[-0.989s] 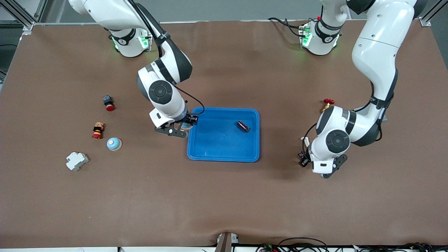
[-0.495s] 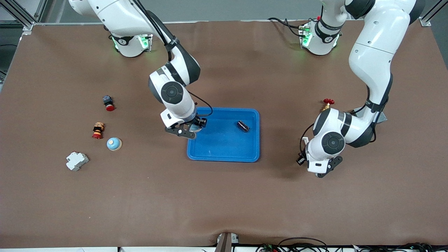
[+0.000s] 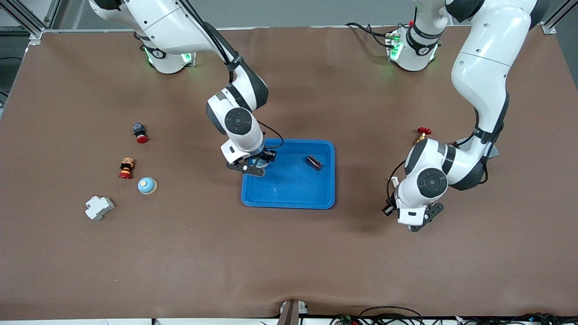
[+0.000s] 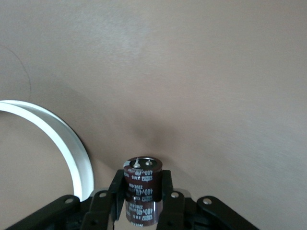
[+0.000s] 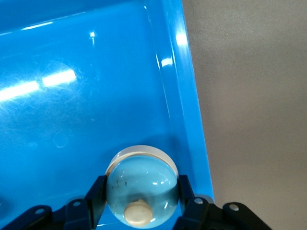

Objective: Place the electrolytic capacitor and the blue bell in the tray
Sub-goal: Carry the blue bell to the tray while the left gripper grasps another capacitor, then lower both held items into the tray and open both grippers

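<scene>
Right gripper (image 5: pixel 140 203) clamps blue bell (image 5: pixel 140 189) over tray (image 3: pixel 289 189) at the right-arm end; left gripper (image 4: pixel 143 191) clamps a brown electrolytic capacitor (image 4: pixel 142 184) marked "400v" over bare table (image 3: pixel 474 262) toward the left-arm end.

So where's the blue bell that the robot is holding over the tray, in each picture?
Front view: blue bell mostly hidden under the right gripper, over the blue tray, at its edge toward the right arm's end.
Right wrist view: close up, clamped between the fingers.
Left wrist view: not in it.
Shared landmark: the tray's rim.
</scene>
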